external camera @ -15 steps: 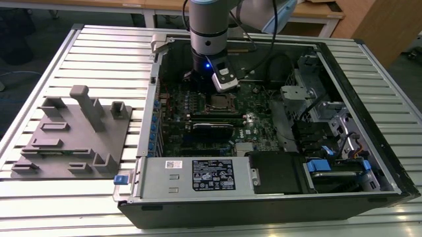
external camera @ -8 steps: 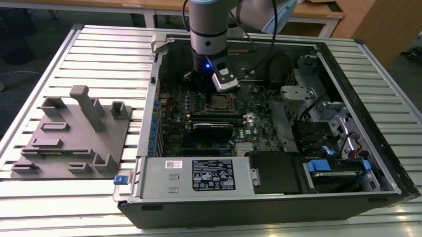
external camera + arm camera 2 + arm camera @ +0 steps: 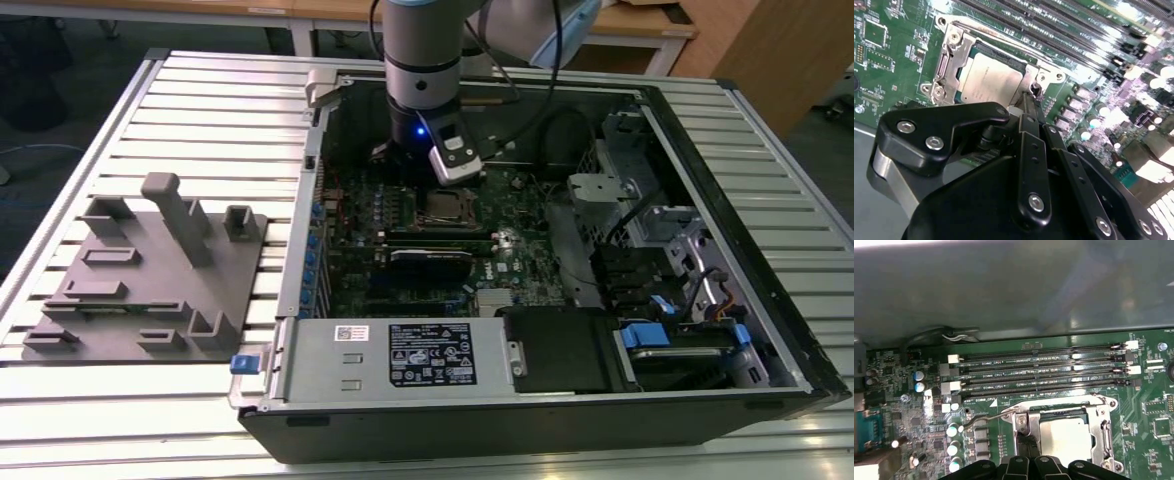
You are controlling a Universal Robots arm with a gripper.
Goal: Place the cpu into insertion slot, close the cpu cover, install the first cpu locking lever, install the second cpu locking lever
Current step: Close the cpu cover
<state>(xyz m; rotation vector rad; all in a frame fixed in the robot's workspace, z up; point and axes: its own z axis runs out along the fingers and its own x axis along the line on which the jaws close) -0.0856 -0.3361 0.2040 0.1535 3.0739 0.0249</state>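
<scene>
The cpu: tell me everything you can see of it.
The cpu is a small, flat, square chip with a dull silver-grey metal top. It lies level in the insertion slot of the green motherboard. The silver cpu cover looks lowered around its edges, framing the top. The gripper stands at the cover's rim beside it; contact with the chip cannot be told.

I counted one arm with one gripper, one case on one table, one motherboard, one cpu under one cover, two levers, eight memory slots, one power supply, one grey jig
</scene>
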